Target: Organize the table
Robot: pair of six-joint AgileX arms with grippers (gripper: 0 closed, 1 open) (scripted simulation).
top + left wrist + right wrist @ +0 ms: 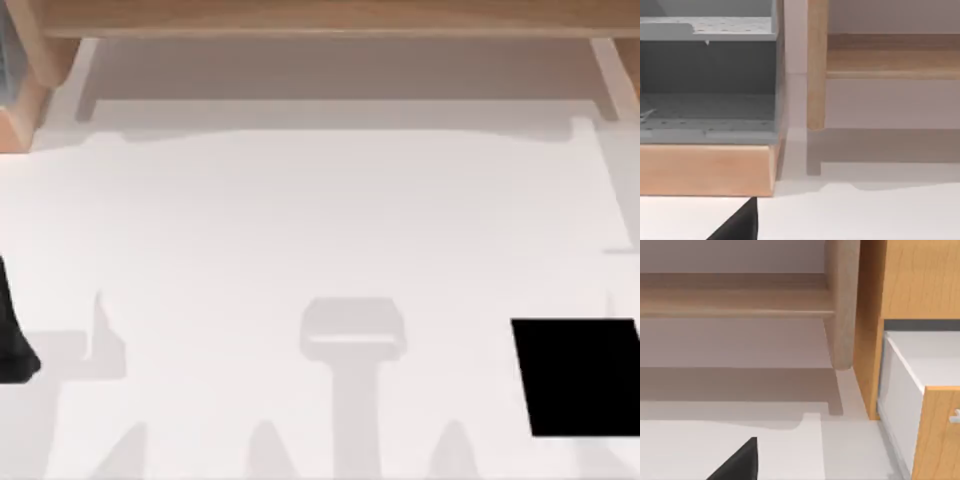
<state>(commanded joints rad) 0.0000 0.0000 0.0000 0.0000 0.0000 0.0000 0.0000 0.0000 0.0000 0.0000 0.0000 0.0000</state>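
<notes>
Table is the word I use for the large flat plain white top, and it lies wide under both my AgileX arms. From my left gripper [740, 225] I see a black wedge low over the white surface [865, 215] in the left wrist view, and I cannot tell how far it is open or whether it has hold of anything. Beyond it stands a grey perforated shelf unit [707, 80] on a light wooden base [705, 170], and beside this a light wooden upright post [816, 65]. In the top view the left arm [12, 335] is a dark shape at the left edge of the table. My right gripper [740, 465] is a similar black wedge over the white surface [690, 450] in the right wrist view, and again I cannot tell its opening or any hold. Beyond it are a rounded wooden post [842, 305] and an orange-brown wooden cabinet [920, 280] with a white drawer [925, 360]. A small black rectangular mouse pad [578, 376] lies flat on the table near its right edge.
</notes>
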